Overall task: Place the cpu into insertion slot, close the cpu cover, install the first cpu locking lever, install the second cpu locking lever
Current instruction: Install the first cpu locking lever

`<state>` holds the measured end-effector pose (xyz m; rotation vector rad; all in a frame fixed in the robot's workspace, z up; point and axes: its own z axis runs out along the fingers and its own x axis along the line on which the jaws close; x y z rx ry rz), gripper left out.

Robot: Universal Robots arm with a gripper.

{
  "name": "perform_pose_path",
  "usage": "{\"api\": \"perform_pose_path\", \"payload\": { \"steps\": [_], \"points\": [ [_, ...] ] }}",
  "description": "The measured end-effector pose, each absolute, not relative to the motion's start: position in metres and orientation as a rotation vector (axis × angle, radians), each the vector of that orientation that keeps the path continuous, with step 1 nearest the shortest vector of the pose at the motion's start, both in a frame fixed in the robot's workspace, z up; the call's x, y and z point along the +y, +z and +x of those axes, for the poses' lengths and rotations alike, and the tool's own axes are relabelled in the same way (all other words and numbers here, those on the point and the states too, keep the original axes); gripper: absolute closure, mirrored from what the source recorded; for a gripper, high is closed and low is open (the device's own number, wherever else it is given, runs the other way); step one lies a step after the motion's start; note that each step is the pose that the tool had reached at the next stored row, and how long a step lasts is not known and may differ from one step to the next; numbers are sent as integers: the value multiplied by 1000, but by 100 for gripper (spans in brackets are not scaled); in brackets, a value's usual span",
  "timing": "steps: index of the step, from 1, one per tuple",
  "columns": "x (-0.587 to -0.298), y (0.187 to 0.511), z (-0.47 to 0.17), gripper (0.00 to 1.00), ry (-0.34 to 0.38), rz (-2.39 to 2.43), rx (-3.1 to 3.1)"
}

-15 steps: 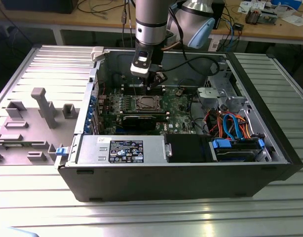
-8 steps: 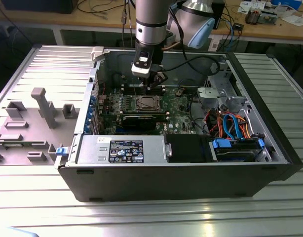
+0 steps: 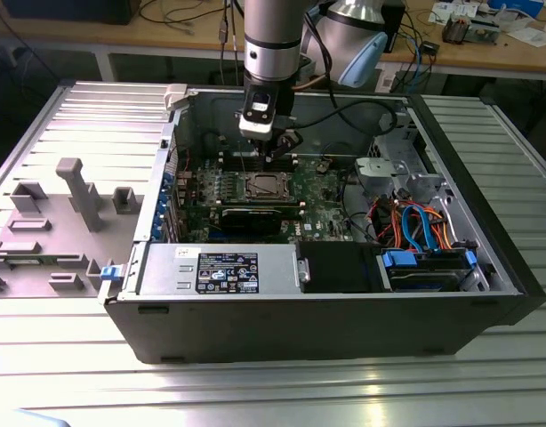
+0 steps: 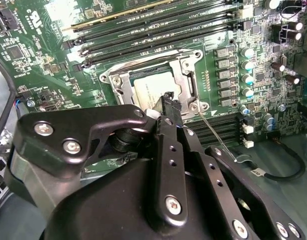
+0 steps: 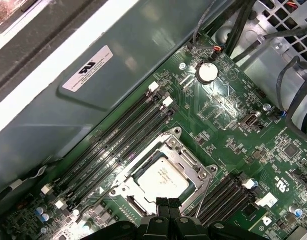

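Note:
The cpu (image 5: 161, 181) (image 4: 149, 86) (image 3: 260, 187) lies flat in the insertion slot on the green motherboard, silvery top up, and hides the contact field. The cpu cover (image 5: 189, 161) (image 4: 186, 75) lies down flat around it as a metal frame. A thin wire locking lever (image 4: 219, 136) (image 5: 203, 196) sticks out loose from one socket corner, ending in a hook. My gripper (image 5: 168, 205) (image 4: 168, 102) (image 3: 271, 158) hovers at the socket's edge, just over the chip's rim and beside that lever, fingers shut together with nothing seen between them.
Long black memory slots (image 5: 118, 145) (image 4: 158, 30) flank the socket. The case wall (image 5: 93, 100) rises close behind. A coin battery (image 5: 207, 72), a black graphics card (image 3: 255, 213), a grey drive cage (image 3: 406, 169) and coloured cables (image 3: 415, 222) surround the board.

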<state>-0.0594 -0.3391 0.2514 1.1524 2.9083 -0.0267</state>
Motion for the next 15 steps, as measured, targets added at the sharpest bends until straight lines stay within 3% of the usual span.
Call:
{"api": "perform_pose_path", "payload": {
  "steps": [15],
  "points": [
    [-339,251,-59,89,-26,1088,2933]
  ]
}}
